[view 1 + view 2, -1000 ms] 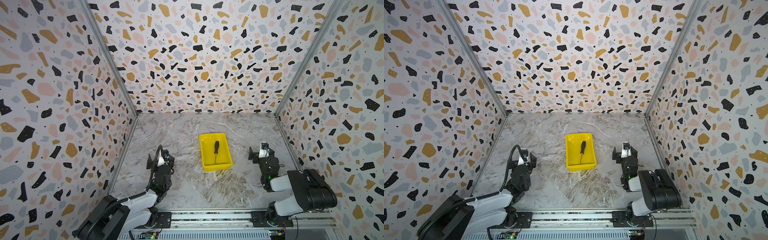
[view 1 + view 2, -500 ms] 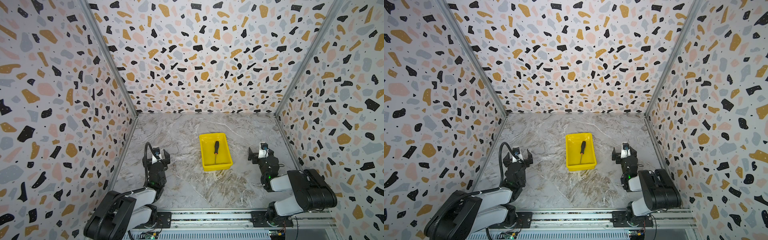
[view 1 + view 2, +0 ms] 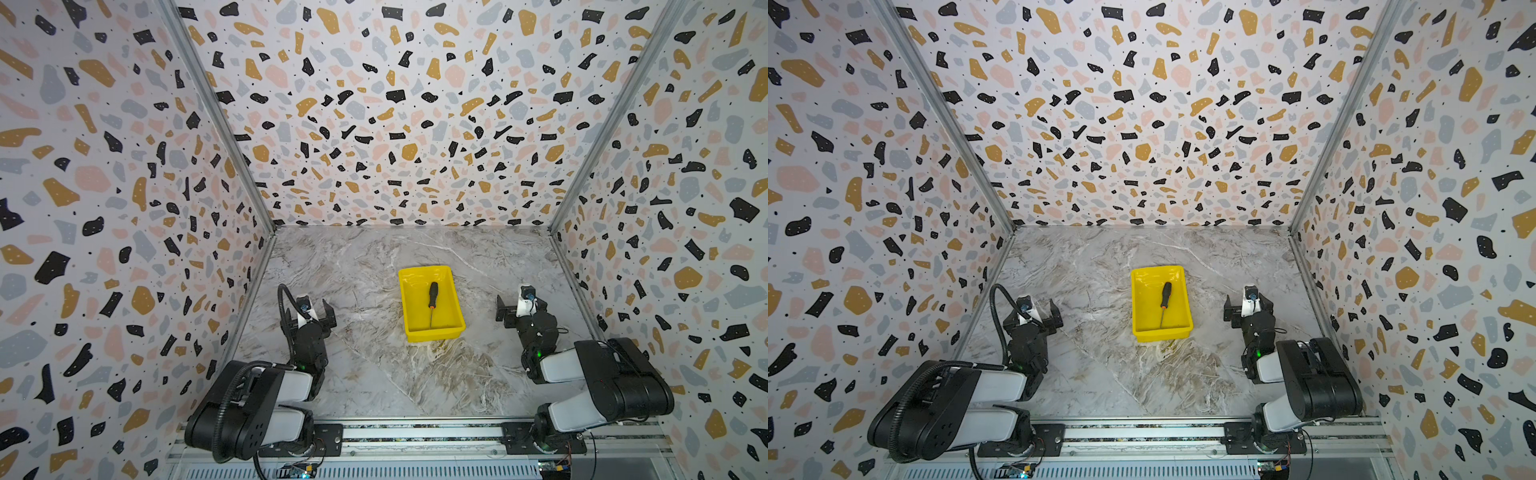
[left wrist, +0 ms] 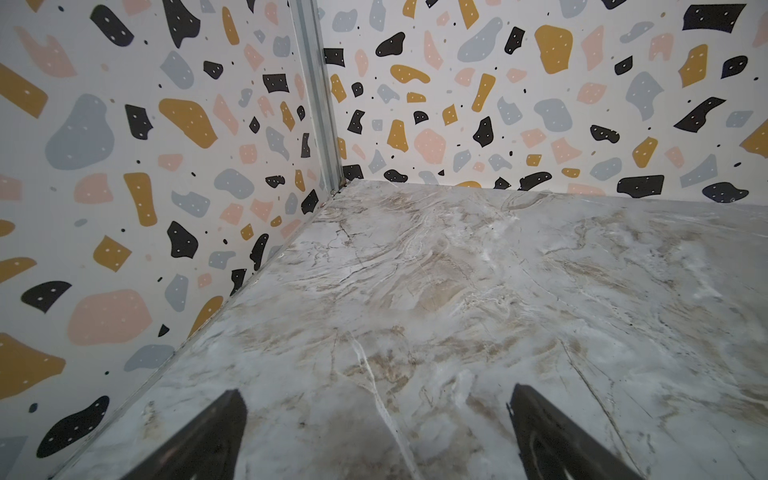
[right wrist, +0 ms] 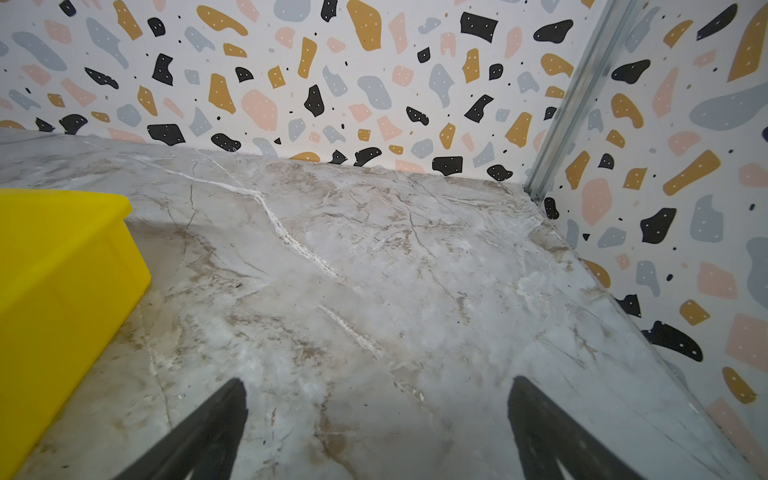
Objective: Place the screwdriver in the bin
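Observation:
The screwdriver (image 3: pixel 432 298) (image 3: pixel 1165 300), with a black handle and an orange collar, lies lengthwise inside the yellow bin (image 3: pixel 434 335) (image 3: pixel 1162 335) in the middle of the marble floor, in both top views. My left gripper (image 3: pixel 309 318) (image 3: pixel 1034 316) (image 4: pixel 378 392) sits low at the left, well apart from the bin, open, with only bare marble between its fingers. My right gripper (image 3: pixel 521 309) (image 3: pixel 1249 308) (image 5: pixel 377 381) rests at the right, also open and empty. In the right wrist view the bin's outer wall (image 5: pixel 62 257) shows beside that gripper.
Terrazzo-patterned walls (image 3: pixel 395 124) close in the floor on three sides, with metal corner posts (image 4: pixel 320 104) (image 5: pixel 573 104). A metal rail (image 3: pixel 415 434) carrying both arm bases runs along the front edge. Both arms lie folded near their bases.
My left arm has drawn back to the left, away from the bin, its gripper staying open. The right arm, the bin and the screwdriver have not moved.

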Controlling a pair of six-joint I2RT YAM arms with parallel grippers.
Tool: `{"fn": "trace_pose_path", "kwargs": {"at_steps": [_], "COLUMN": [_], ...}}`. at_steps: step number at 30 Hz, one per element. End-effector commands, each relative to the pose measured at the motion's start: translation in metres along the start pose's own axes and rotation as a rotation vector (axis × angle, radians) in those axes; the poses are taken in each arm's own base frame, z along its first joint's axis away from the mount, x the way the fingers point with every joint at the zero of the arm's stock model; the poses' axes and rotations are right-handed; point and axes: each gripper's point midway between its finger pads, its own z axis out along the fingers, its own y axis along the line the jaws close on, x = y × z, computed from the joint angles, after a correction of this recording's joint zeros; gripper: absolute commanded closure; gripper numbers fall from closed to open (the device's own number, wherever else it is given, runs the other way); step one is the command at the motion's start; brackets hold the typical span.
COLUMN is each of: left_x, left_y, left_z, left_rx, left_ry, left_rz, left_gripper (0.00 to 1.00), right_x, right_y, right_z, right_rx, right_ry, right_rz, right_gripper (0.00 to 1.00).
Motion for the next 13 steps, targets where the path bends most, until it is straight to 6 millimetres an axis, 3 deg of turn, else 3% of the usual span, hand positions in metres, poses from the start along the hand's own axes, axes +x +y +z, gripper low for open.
{"fn": "trace_pose_path", "kwargs": {"at_steps": [1,13], "left_x": [-0.0193,-0.0187], "left_y": [-0.0017,-0.0021], "left_z": [0.0021,0.0024], "left_rx": [0.005,0.006], "left_ry": [-0.061,-0.058], "left_rz": [-0.045,-0.043], "left_gripper": [0.00,0.00], "right_x": [-0.0116,-0.0128], "right_y": [-0.0010,0.0057], "right_z": [0.0049,0.0031], "right_rx": [-0.001,-0.042], "right_ry": [-0.030,-0.039], "right_rz": [0.009,-0.011], "right_gripper": [0.01,0.01]}}
